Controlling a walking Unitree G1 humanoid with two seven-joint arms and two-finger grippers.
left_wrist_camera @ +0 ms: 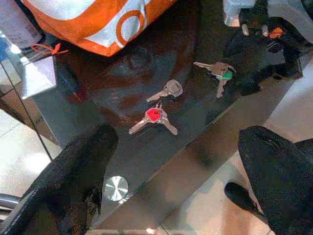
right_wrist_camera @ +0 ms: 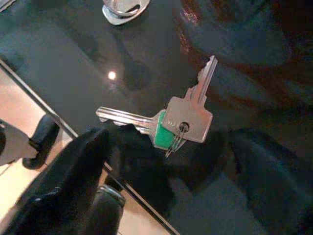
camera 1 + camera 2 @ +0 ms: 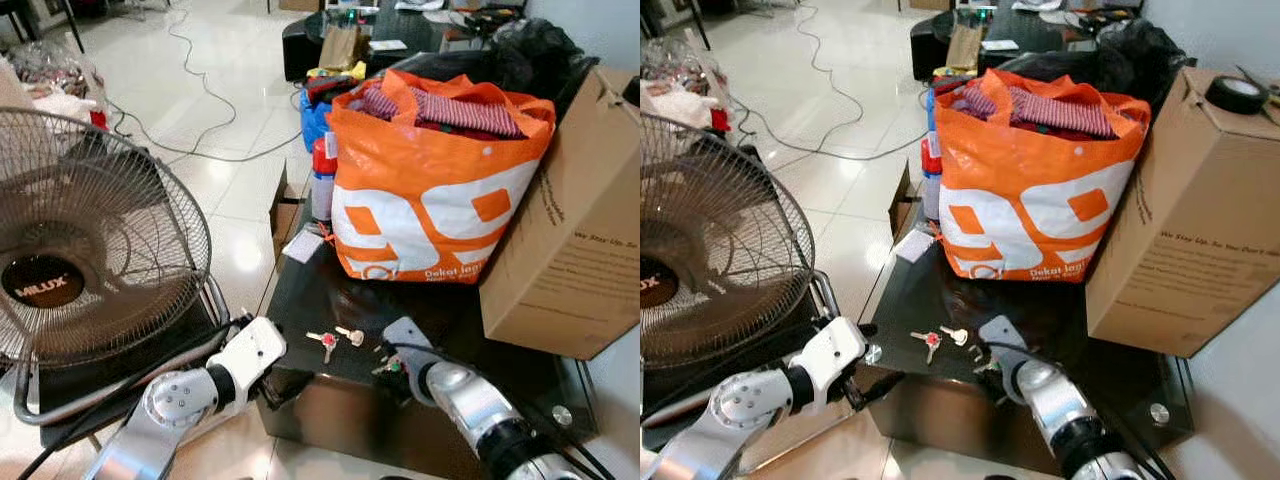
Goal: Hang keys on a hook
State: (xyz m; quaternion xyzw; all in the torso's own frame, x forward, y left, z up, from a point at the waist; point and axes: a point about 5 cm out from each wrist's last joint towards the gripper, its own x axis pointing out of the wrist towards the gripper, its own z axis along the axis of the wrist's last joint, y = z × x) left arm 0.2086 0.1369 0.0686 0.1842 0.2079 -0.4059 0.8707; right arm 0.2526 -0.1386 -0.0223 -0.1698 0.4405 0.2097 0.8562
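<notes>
Keys with the green tag [image 2: 183, 120] lie between the wide-open right gripper [image 2: 166, 161] fingers (left gripper [image 1: 171, 171] open at 9 o'clock), so next comes closing.

Orange and white bag [image 3: 430, 200], centre right, stuffed with striped cloth, standing on a dark glass table [image 3: 310, 290]. Cardboard box [image 3: 575, 240] at right edge, touching the bag. Floor fan [image 3: 90, 250] at left. Cable [image 3: 200, 90] across the tiled floor, upper left.

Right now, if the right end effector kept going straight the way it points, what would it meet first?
Most likely the green-tagged keys lying on the dark glass table: they sit between the right end effector's open fingers, just ahead, though depth is unclear.
</notes>
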